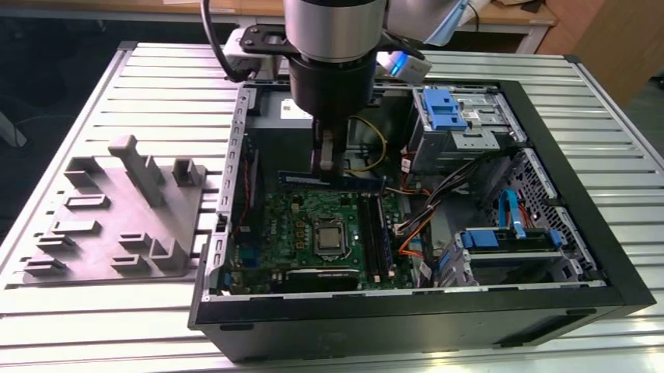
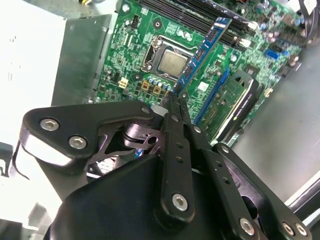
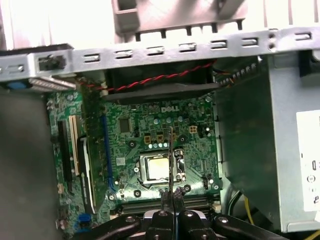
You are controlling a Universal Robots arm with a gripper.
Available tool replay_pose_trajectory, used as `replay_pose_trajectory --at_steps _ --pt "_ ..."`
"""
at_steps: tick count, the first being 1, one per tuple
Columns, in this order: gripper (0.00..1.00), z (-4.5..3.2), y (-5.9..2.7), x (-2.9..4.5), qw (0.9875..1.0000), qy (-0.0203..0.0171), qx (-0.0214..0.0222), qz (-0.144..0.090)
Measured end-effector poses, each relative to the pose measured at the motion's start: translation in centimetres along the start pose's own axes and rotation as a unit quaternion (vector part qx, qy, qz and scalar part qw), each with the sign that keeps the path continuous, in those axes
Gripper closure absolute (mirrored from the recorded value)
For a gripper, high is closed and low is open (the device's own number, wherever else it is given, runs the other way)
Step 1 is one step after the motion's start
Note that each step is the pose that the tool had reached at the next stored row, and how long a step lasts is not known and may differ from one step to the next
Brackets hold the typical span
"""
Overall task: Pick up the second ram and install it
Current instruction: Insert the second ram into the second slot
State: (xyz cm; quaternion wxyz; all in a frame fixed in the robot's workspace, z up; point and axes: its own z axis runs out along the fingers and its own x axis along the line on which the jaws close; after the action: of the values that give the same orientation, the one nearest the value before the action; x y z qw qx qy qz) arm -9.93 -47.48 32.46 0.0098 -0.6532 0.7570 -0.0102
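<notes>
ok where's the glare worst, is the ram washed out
Second wrist view: past the grey metal box it is blown out white, yet the second ram in the jaws is evenly lit. First wrist view: overexposed beyond the case wall. Exterior view: even light, case interior dim.

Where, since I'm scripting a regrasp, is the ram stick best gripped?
Pinch the second ram mid-length across its flat faces, from above: it is thin, standing on edge over the motherboard, lower edge free. The gripper holds it so.

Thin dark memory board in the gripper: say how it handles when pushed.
Probably stiff: the thin dark memory board juts straight from the gripper without sagging. Likely light: a narrow pinch holds it. Thin, so sideways force may crack it.
</notes>
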Motion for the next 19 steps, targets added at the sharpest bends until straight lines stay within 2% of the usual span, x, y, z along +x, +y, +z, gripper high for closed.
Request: replay_pose_trajectory --at_steps 2,5,8,10,15,19 --pt "0.89 0.04 0.0 0.0 0.9998 0.0005 0.0 0.018" --pt "0.89 0.08 0.0 0.0 0.999 0.0013 0.0001 0.046" --pt "0.89 0.11 0.0 0.0 0.9974 0.0021 0.0001 0.072" --pt "0.89 0.12 0.01 0.0 0.9959 0.0026 0.0001 0.091" --pt "0.89 0.15 0.01 0.0 0.9908 0.0039 0.0002 0.136" --pt "0.89 0.19 0.0 0.0 0.9851 0.0049 0.0003 0.172"
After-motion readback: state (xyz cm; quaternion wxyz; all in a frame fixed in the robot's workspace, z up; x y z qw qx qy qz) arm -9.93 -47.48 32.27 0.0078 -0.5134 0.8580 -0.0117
